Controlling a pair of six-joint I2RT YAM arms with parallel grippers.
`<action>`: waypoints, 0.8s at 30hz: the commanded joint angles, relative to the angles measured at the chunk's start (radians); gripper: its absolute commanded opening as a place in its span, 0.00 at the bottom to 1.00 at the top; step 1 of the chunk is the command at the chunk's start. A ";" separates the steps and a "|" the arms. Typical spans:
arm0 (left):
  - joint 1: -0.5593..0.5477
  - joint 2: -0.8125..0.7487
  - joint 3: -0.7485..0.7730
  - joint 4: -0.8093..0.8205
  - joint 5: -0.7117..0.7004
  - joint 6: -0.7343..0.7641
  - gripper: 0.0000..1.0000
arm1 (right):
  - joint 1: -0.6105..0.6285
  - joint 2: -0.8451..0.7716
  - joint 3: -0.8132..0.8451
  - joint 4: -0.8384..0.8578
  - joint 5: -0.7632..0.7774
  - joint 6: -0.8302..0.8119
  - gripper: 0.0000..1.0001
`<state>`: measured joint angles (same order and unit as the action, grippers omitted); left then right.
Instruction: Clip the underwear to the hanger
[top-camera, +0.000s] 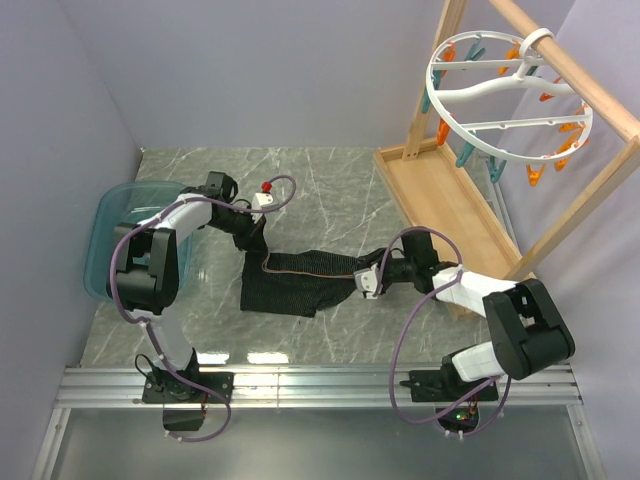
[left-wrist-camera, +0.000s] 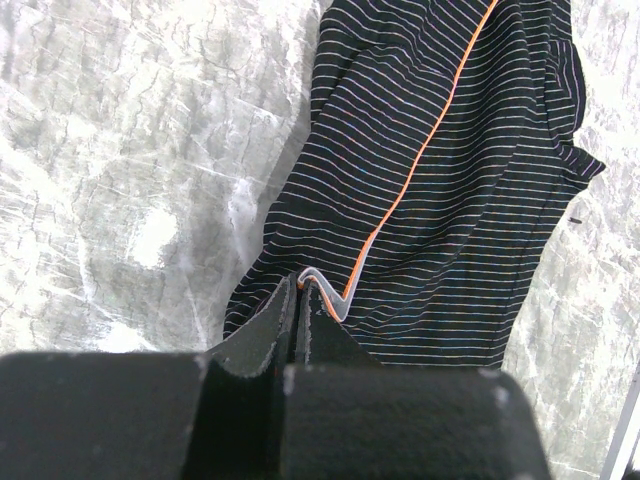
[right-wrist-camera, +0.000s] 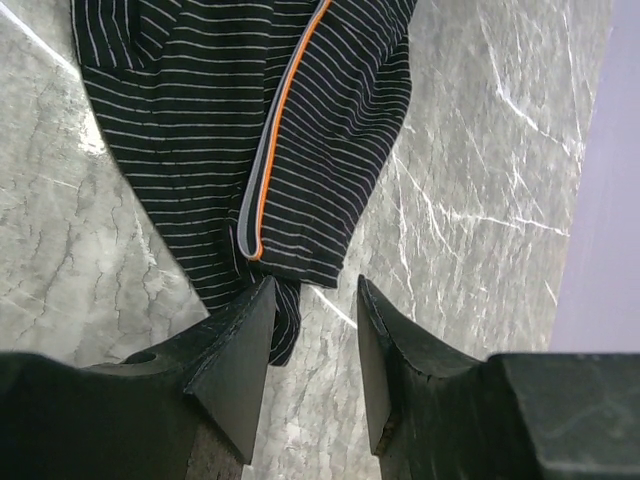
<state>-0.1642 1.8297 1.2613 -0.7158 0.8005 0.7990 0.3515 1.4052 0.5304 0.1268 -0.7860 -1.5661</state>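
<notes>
The underwear (top-camera: 290, 282) looks limp and light; left gripper (left-wrist-camera: 297, 318) pinches its waistband corner, right gripper (right-wrist-camera: 316, 335) gapes beside the other.

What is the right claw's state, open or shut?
Open. The right claw shows a clear gap between its fingers; the underwear corner lies by one finger, not pinched.

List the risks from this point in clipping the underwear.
The left pincer pinches only a thin edge of the underwear; lifting may pull it free. The right pincer is open, the cloth's corner off to one side, so closing may miss. The hanger hangs far off, so a one-sided carry could drag.
</notes>
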 joint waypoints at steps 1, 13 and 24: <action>0.003 0.002 0.035 0.004 0.045 -0.001 0.00 | 0.023 0.011 -0.006 0.022 0.017 -0.048 0.45; 0.003 0.003 0.049 -0.005 0.042 0.020 0.00 | 0.047 0.055 0.014 -0.027 0.073 -0.143 0.42; 0.008 0.013 0.043 0.003 0.048 0.026 0.00 | 0.067 0.067 0.019 -0.024 0.085 -0.157 0.42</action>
<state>-0.1600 1.8328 1.2743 -0.7185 0.8009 0.8089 0.4084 1.4631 0.5304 0.0906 -0.6960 -1.7149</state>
